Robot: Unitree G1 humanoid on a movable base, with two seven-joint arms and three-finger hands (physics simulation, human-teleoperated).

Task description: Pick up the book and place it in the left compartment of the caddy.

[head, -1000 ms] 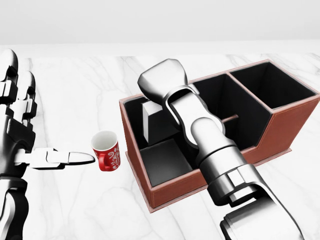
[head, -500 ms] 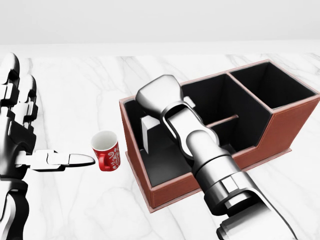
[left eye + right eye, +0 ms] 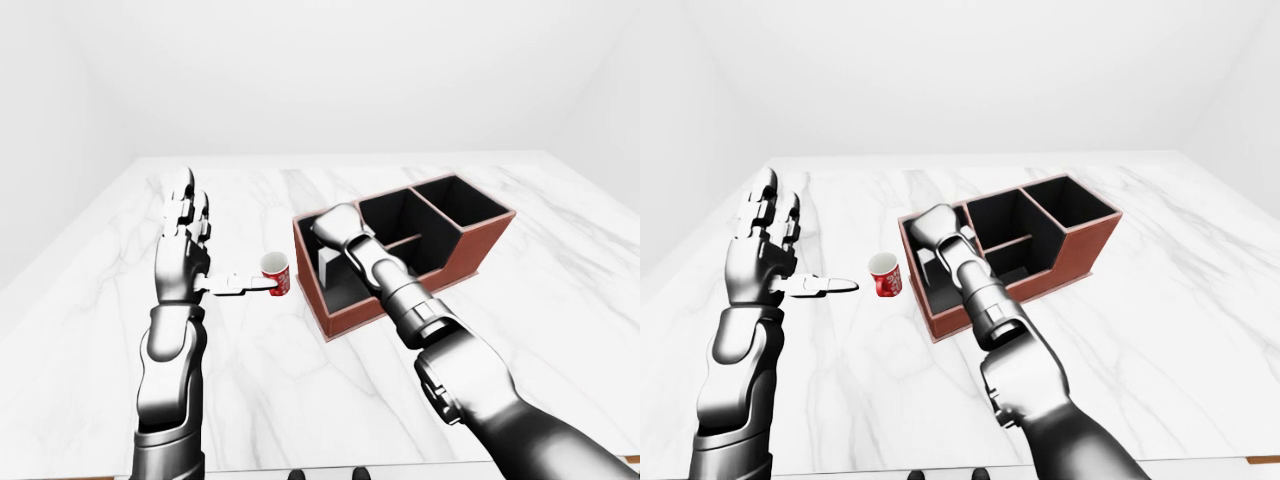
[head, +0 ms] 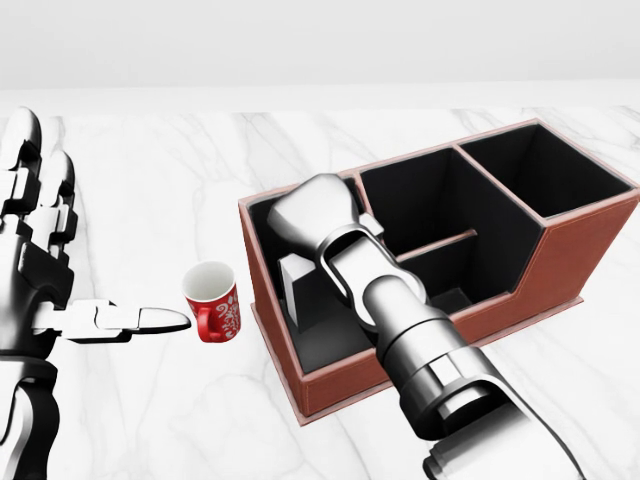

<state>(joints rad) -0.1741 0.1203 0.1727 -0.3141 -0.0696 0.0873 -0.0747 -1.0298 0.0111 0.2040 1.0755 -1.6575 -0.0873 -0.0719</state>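
Right hand (image 4: 315, 215) sits low in the left compartment of the caddy (image 4: 560, 262), centre of the head view; finger state can't be told. Grey book stands there, just below the hand. Left hand (image 4: 45, 260) spread flat at left edge, thumb toward red mug (image 4: 213, 301).

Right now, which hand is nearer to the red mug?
Left. The left hand stands open beside the red mug, one finger reaching almost to it. The right hand is inside the caddy.

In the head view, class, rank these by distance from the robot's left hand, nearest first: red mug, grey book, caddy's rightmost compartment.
1. Red mug, just right of the left hand.
2. Grey book, inside the caddy's left end.
3. Rightmost compartment, upper right.
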